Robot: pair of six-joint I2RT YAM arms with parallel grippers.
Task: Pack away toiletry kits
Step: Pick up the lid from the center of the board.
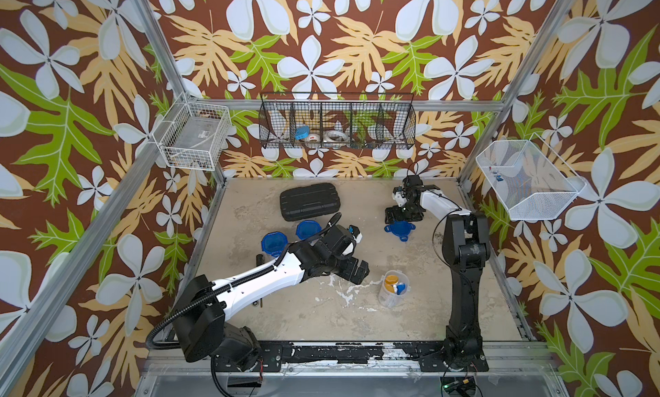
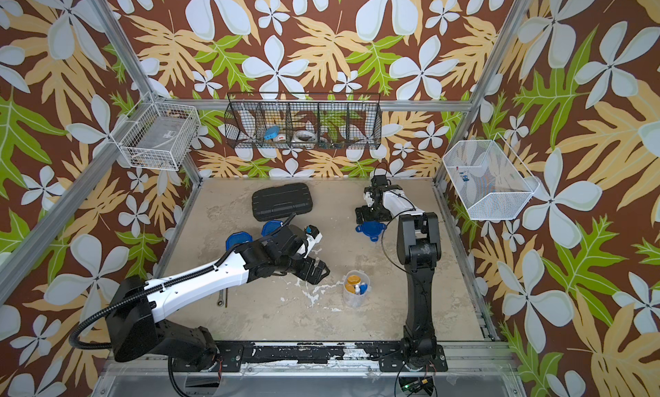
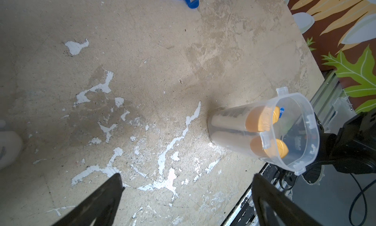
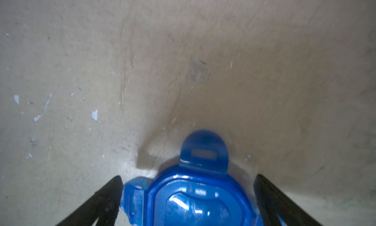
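Note:
A clear tumbler (image 1: 393,288) (image 2: 357,288) stands open at the front right of the table. It holds two white bottles with orange caps (image 3: 262,119) and something blue. My left gripper (image 1: 357,270) (image 3: 187,177) hangs open just left of the tumbler (image 3: 264,131), with only bare table between its fingers. A loose blue clip lid (image 1: 400,230) (image 2: 371,230) lies flat further back. My right gripper (image 1: 400,216) (image 4: 188,178) is low over that lid (image 4: 201,200), open, one finger on each side of it. Two lidded tumblers (image 1: 274,243) (image 1: 307,229) stand by the left arm.
A black ribbed case (image 1: 309,201) lies at the back of the table. A black wire basket (image 1: 337,127) hangs on the back wall, and white wire baskets (image 1: 194,138) (image 1: 528,181) hang on the side walls. A small metal tool (image 2: 222,298) lies under the left arm.

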